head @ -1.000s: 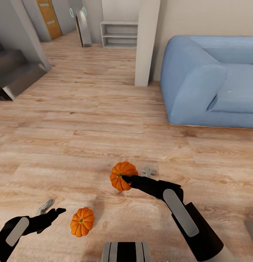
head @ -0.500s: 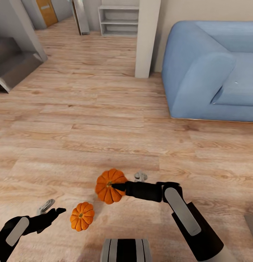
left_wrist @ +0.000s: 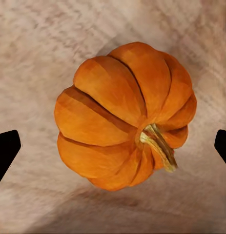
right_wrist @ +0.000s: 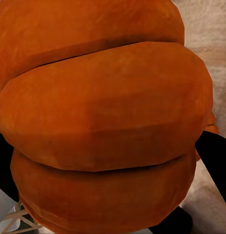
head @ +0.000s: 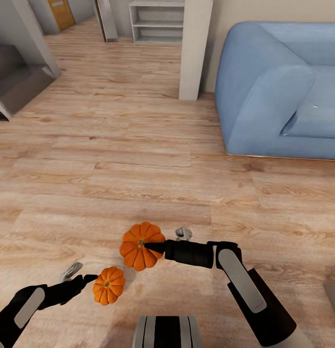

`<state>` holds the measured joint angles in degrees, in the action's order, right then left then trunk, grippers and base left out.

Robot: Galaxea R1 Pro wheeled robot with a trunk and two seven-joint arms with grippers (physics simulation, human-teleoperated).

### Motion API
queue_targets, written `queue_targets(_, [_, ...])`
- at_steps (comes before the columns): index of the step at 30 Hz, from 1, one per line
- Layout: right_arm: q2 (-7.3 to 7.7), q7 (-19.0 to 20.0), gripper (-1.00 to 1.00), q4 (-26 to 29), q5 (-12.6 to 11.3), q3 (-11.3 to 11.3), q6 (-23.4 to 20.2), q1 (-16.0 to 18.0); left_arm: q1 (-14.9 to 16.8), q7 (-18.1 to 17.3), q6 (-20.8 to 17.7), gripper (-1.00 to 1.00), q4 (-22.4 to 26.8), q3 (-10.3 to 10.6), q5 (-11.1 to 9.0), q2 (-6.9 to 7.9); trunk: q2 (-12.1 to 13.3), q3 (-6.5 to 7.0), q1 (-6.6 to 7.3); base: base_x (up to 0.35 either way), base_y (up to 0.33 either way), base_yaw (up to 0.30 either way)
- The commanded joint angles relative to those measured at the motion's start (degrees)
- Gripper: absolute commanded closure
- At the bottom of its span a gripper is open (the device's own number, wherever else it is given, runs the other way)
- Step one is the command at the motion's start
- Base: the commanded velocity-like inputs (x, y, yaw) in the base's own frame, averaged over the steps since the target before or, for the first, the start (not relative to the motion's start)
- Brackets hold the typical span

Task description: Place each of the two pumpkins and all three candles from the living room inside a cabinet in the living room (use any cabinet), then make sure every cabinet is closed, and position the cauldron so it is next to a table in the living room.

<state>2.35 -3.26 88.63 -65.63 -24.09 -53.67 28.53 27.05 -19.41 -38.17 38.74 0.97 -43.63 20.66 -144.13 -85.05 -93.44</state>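
Observation:
Two orange ribbed pumpkins show in the head view. One pumpkin (head: 138,245) hangs just above the wood floor, with my right gripper (head: 149,245) shut on it near the stem. In the right wrist view this pumpkin (right_wrist: 103,117) sits very close, with black fingertips (right_wrist: 215,156) at its sides. The other pumpkin (head: 108,285) lies on the floor, nearer my base. My left gripper (head: 84,276) is open just to its left, not touching it. In the left wrist view that pumpkin (left_wrist: 125,114) lies between the spread fingertips (left_wrist: 6,148), stem pointing sideways. The cabinet, candles and cauldron are out of view.
A blue sofa (head: 283,87) stands at the right. A white pillar (head: 194,48) rises beside it, with a pale open shelf (head: 158,21) behind. A grey stepped unit (head: 18,82) sits at the far left. Bare wood floor (head: 138,159) stretches ahead.
My right gripper has carried its pumpkin leftward, closer to the floor pumpkin. My left gripper has edged right towards the floor pumpkin. The head view has tilted slightly.

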Motion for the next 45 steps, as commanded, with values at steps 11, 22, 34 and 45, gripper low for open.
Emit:
queue_targets(11, [-0.24,-0.34,1.00,0.05,-0.47,0.02,0.06,0.04,0.02,-0.53,1.81,-1.00,0.02,0.26,0.13,0.42,-0.11,-1.59,-0.17,0.000,0.000,0.000])
queue_targets(22, [-0.24,-0.34,1.00,0.05,-0.47,0.09,0.09,0.04,0.02,-0.78,2.66,-1.00,0.02,0.33,0.03,0.54,-0.19,-2.91,-0.33,0.000,0.000,0.000])
queue_targets(34, [-0.15,-0.26,1.00,0.05,-0.47,0.09,0.14,0.04,0.02,-7.62,4.29,-1.00,-0.35,0.21,2.98,0.78,-0.24,-3.80,-0.43,0.000,0.000,0.000])
queue_targets(45, [-0.18,-0.26,1.00,-0.04,-0.47,0.09,0.14,0.04,0.02,-8.01,4.48,-1.00,-0.42,-0.08,3.44,0.91,-0.30,-4.69,-0.53,0.000,0.000,0.000])
